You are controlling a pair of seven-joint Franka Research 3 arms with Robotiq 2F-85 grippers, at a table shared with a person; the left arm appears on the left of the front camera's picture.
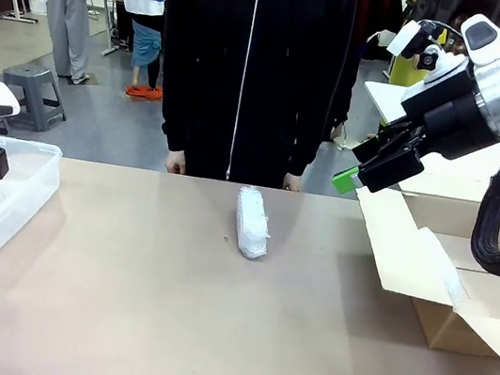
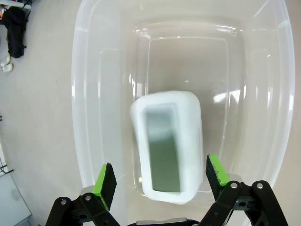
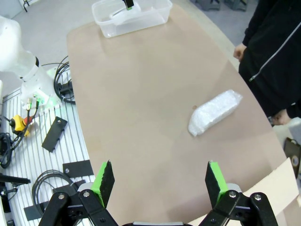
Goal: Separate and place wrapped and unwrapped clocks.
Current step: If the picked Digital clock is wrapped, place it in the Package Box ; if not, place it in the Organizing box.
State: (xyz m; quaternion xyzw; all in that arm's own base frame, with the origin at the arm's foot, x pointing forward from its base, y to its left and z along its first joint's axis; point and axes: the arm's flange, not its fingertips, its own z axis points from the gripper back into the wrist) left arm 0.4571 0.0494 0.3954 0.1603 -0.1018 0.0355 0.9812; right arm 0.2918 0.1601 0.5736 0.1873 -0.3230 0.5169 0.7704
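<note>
While the left gripper [image 2: 161, 175] hung spread wide over the white clock [image 2: 167, 141], loose inside the clear tub [image 2: 94, 94] at the table's [image 1: 164, 307] left edge, the unwrapped half of the sorting looked done. The right gripper [image 3: 160, 175], also spread, hovered by the cardboard box [image 1: 457, 325] at the right edge; next it likely needed to straddle the bubble-wrap bundle [image 1: 252, 222] near the far edge's middle. No writing was legible.
</note>
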